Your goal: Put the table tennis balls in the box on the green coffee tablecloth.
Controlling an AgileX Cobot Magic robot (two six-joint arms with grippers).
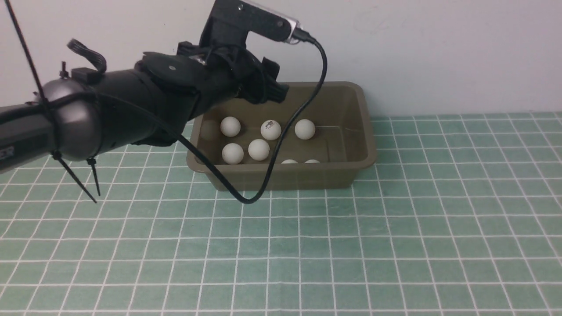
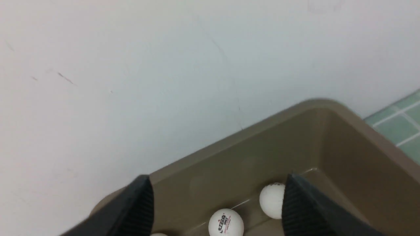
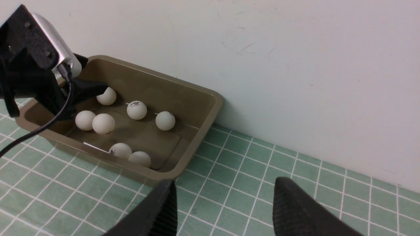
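The box (image 1: 367, 131) stands on the green coffee tablecloth (image 1: 395, 241) against the wall, with several white table tennis balls (image 1: 271, 130) lying on its floor. My left gripper (image 1: 273, 93) hovers over the box's back left part, open with nothing between its fingers. The left wrist view shows the left gripper (image 2: 218, 178) above a box (image 2: 344, 164) wall, with three balls (image 2: 225, 223) below. In the right wrist view my right gripper (image 3: 224, 182) hangs open and empty above the tablecloth (image 3: 246, 170), short of the box (image 3: 210, 108) and its balls (image 3: 136, 109).
A pale wall (image 1: 439, 52) rises directly behind the box. The left wrist camera's black cable (image 1: 246, 199) loops down in front of the box's near wall. Cable ties (image 1: 83, 188) stick out from the left arm.
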